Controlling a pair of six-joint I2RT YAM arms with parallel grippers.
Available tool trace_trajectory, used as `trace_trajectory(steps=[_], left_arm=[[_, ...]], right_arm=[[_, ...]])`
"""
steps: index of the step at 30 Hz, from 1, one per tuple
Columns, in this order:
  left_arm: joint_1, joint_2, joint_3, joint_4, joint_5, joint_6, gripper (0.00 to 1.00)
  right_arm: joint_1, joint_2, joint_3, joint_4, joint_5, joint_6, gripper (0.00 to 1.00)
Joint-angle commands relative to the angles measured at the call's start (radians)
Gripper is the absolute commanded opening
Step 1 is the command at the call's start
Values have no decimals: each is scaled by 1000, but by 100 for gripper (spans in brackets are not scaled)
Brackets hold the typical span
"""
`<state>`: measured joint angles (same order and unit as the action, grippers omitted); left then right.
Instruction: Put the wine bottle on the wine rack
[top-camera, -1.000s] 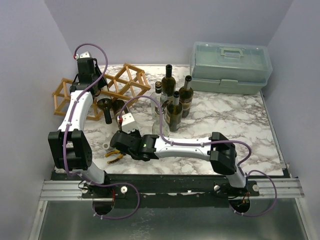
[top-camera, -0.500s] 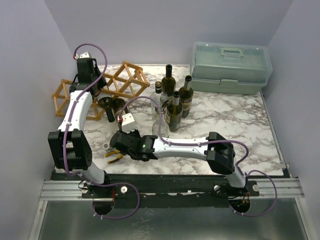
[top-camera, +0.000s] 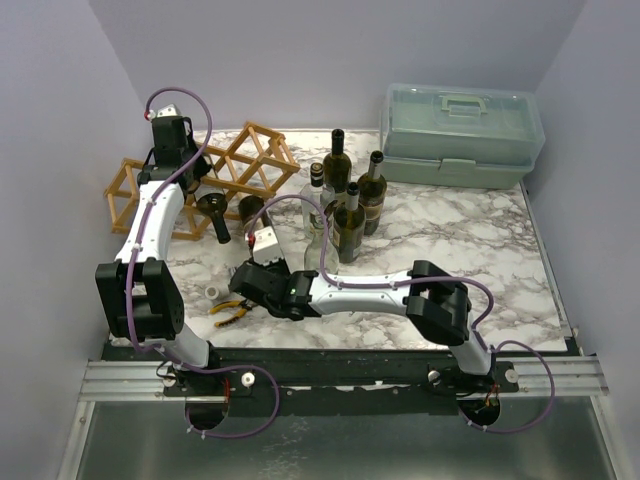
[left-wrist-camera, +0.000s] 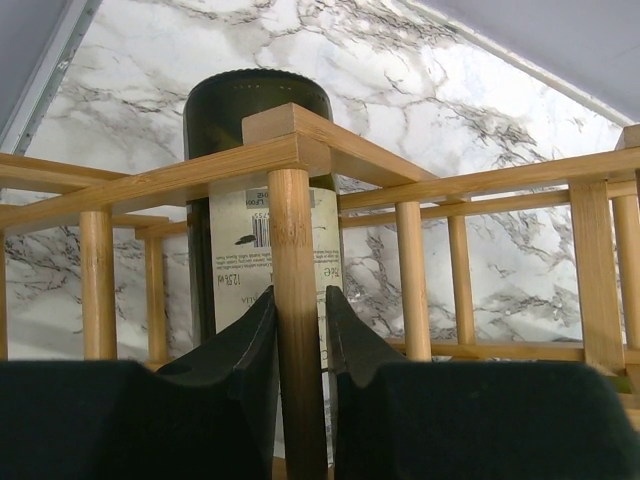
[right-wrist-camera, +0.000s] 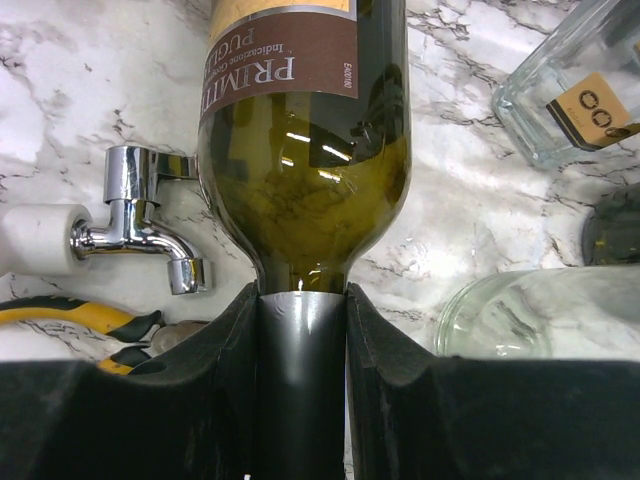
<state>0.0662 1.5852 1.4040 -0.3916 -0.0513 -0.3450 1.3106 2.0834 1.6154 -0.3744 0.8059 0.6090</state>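
Right wrist view: right hand clamped on the neck of the wine bottle at lower centre, its body filling the upper centre above the marble bench; left hand pinches an upright stick of the wine rack.

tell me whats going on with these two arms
The left gripper is closed on a post of the light-brown wooden lattice wine rack, apparently steadying it. The right gripper holds a green glass wine bottle with a brown label by its neck. That bottle is not in the rack yet. Another dark bottle with a white label shows behind the rack's sticks.
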Motion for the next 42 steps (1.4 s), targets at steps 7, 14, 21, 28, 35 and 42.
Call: trace_trajectory(steps=[7, 14, 21, 28, 35, 42], left_arm=[[3, 18, -20, -52, 50, 25, 13], [11, 30, -12, -62, 74, 23, 6], [24, 46, 1, -74, 109, 2, 3], [24, 63, 15, -88, 115, -6, 2], [27, 68, 21, -96, 116, -9, 0], [30, 74, 24, -100, 119, -9, 0]], right_arm=[[-25, -33, -6, 321, 84, -145, 1], [-29, -33, 22, 342, 89, -168, 1], [-60, 19, 37, 386, 95, -155, 1], [-64, 123, 117, 469, 170, -197, 1], [-64, 190, 99, 655, 267, -274, 1], [-80, 263, 102, 915, 267, -454, 1]])
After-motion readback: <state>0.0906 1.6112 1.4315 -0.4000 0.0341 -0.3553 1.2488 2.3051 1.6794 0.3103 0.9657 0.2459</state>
